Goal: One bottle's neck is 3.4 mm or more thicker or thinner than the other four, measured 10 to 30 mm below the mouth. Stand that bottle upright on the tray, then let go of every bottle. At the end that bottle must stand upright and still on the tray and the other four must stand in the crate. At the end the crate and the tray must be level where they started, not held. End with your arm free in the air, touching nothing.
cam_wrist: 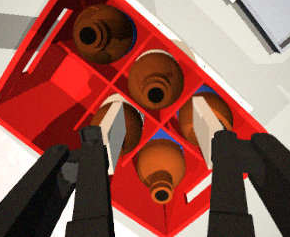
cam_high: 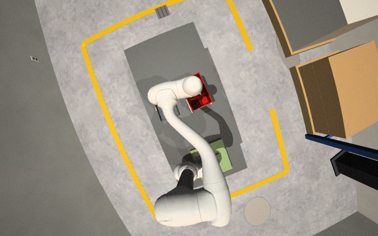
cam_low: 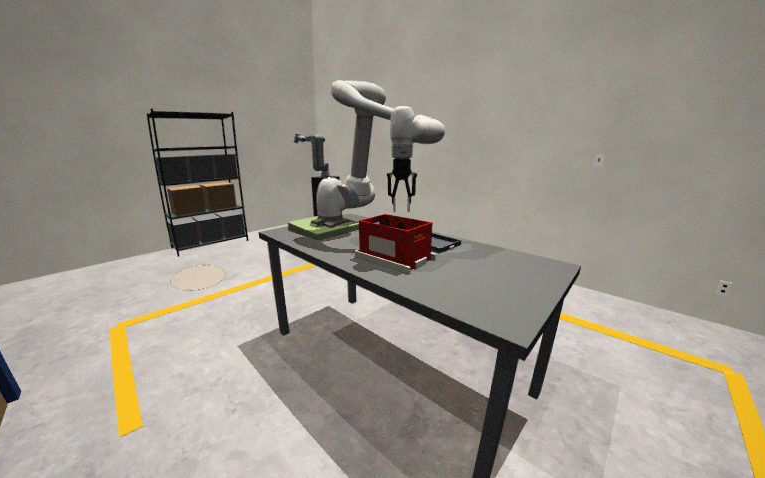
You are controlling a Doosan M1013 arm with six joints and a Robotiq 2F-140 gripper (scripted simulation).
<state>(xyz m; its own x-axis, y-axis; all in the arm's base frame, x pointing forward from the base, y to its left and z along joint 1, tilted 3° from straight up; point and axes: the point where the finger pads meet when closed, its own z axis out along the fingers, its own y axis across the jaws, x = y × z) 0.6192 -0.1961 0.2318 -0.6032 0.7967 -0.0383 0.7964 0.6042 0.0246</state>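
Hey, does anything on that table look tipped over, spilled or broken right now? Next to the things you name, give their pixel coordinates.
Nothing stands out. The red crate (cam_high: 205,93) (cam_low: 394,240) (cam_wrist: 162,122) sits level, and the tray (cam_high: 158,113) (cam_low: 448,242) (cam_wrist: 277,21) lies flat beside it. No spill or breakage shows, though the pads partly hide two bottles in the wrist view.
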